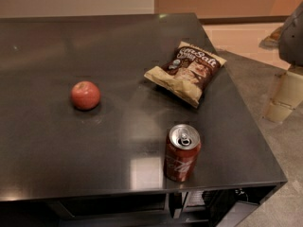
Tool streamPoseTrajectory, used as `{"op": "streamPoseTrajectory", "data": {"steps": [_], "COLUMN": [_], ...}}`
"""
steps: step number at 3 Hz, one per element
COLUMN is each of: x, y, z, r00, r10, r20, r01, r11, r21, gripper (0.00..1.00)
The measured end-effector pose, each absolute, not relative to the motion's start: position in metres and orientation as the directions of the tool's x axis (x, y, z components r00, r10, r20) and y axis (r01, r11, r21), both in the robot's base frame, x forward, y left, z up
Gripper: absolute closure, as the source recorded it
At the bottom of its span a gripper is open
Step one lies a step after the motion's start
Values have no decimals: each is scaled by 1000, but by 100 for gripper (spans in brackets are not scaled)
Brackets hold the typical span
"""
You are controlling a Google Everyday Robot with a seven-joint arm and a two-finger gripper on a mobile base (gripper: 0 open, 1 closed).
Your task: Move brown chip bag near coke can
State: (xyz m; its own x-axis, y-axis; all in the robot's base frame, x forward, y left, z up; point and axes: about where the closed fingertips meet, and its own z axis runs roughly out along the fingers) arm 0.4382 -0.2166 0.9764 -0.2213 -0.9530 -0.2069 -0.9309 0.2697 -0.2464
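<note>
A round red apple (85,95) sits left of centre on the dark glossy table (57,141), with my pale beige open gripper at the right edge.

On the desk (47,164): apple (85,95) at left, bag (187,71) back right, can (182,152) in front of the bag, well apart; pincer at right edge of shot.

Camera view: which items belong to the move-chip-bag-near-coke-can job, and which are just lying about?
Job: crinkly dark brown chip bag with tan edges, lying flat back right; small red aluminium coke can with silver top, upright front right, apart from the bag; gripper, partly in view at the right edge.
Lying about: round red apple, left; dark glossy table under all three.
</note>
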Motion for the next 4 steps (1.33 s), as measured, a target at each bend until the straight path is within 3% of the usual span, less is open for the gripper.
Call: {"op": "streamPoseTrajectory", "data": {"steps": [2,4], "x": [456,516], "y": [-211,-186], "z": [979,964], "r00": [-175,-22], "r10": [-962,-967], "r20": [-211,-255], "r01": [-939,-954], "r11": [227,97], "r21": [-258,-284], "gripper": [0,0]}}
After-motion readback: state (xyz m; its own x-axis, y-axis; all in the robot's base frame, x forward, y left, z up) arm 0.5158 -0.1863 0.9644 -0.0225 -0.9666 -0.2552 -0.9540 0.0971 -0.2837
